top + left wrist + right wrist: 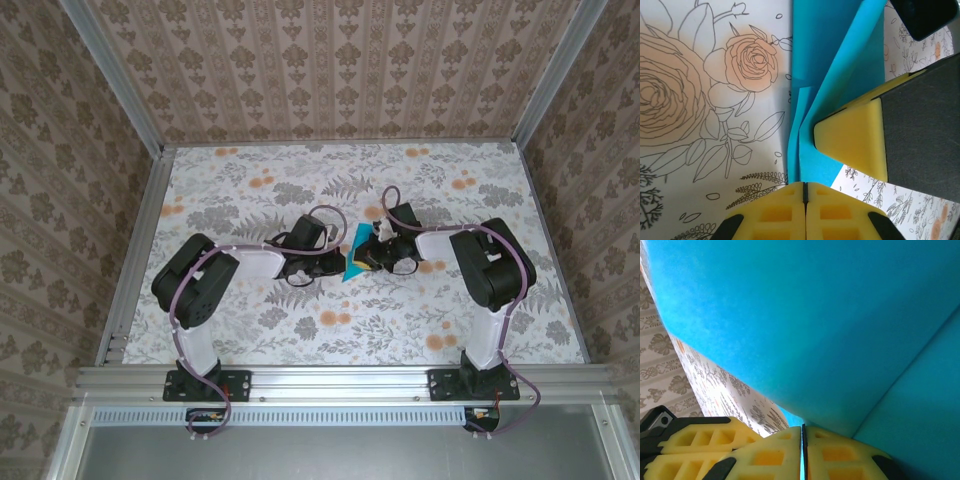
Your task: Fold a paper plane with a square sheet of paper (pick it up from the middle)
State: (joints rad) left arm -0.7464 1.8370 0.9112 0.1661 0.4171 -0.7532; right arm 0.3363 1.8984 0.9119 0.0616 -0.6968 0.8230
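1. Between the two arms, the square sheet of paper (353,262) stands partly raised over the middle of the floral tabletop (250,190). It is thin, matte turquoise, creased into angled flaps that meet along a sharp fold.
2. Right tool (803,437) is closed on the sheet. A sliver of blue shows in the seam between its ribbed yellow tips, probably to keep the fold lifted while it is shaped.
3. Left tool (805,195) has its tips pressed together right at the sheet's near edge. Whether any paper is pinched there I cannot tell; it looks placed to steady the crease.
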